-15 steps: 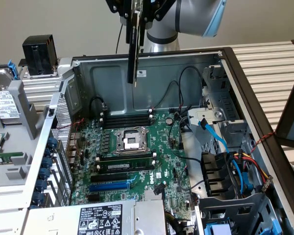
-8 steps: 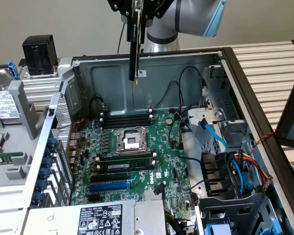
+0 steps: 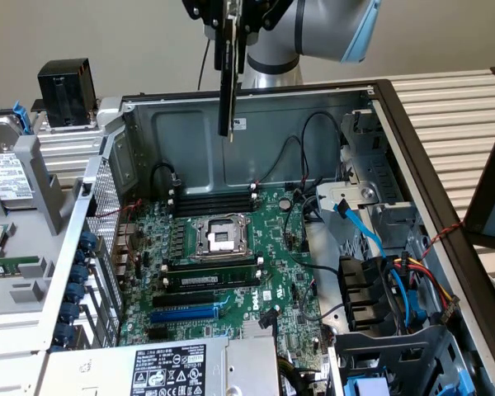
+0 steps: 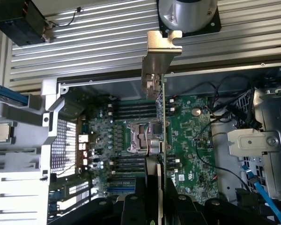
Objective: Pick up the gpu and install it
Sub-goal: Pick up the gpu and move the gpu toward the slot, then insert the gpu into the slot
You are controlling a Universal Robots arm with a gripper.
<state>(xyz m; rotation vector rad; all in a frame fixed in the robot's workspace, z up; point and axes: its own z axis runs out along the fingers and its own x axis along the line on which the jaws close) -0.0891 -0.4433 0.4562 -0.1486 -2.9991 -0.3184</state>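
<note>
the gripper (image 3: pixel 231 37) hangs over the open computer case (image 3: pixel 313 115) with the gpu (image 3: pixel 227 99) in its grasp. in the exterior view the card hangs upright and edge-on, a thin dark strip whose lower end shows against the case's far wall. it seems to sit well above the motherboard (image 3: pixel 268 256), though depth is hard to judge from here.

in the wrist view the black fingers (image 4: pixel 131 206) are clamped on either side of the card. its silver end bracket (image 4: pixel 158 61) is at the end farthest from the camera, over the case's far wall. the card's green edge (image 4: pixel 165 126) lines up beside the cpu socket (image 3: pixel 219 235) (a square silver frame with a dark middle). which way the fan faces cannot be told, since the card is seen on its edge.

on the motherboard, black ram sticks (image 3: pixel 214 198) lie beyond the socket. a blue slot (image 3: pixel 184 313) lies on the near side, just beside the labelled power supply (image 3: pixel 190 367). a blue cable (image 3: pixel 365 235) runs down the drive bays at the exterior view's right. outside the case, at the exterior view's left, a black box (image 3: pixel 66 91) stands on the slatted table (image 3: pixel 454 99).
</note>
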